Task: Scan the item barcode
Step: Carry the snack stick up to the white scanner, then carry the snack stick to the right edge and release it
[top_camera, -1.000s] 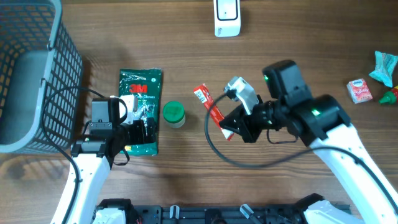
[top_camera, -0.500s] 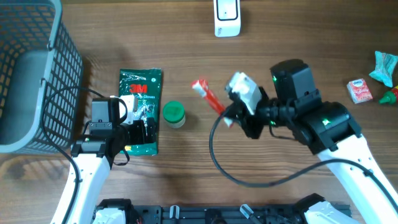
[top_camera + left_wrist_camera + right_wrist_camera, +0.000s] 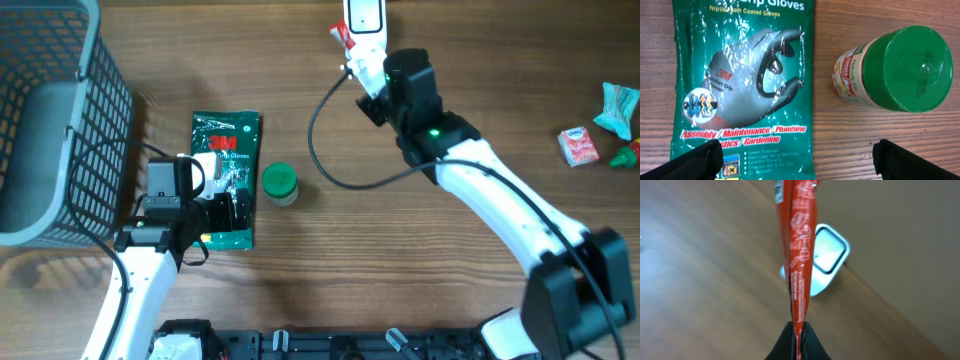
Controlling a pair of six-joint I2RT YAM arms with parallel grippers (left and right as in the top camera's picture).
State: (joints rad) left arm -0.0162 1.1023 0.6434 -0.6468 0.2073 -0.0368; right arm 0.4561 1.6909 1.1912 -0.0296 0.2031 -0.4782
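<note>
A long red packet [image 3: 799, 255] is pinched by its lower end in my right gripper [image 3: 797, 330], which is shut on it. The packet stands edge-on in front of the white scanner [image 3: 825, 260]. From overhead, the right gripper [image 3: 355, 55] is at the table's far edge, and the packet's tip [image 3: 341, 33] shows just left of the scanner [image 3: 365, 22]. My left gripper [image 3: 800, 161] hangs open over the lower end of a green glove pack [image 3: 745, 85], holding nothing. Overhead, the left gripper [image 3: 215, 215] sits on the near end of that pack [image 3: 226, 150].
A jar with a green lid [image 3: 279, 183] stands right of the glove pack. A wire basket [image 3: 100, 110] fills the far left. Small snack packets [image 3: 578, 147] and a teal wrapper [image 3: 620, 105] lie at the far right.
My right arm has swung from the middle of the table to the far edge, carrying the red packet up to the scanner. The left arm has not moved.
</note>
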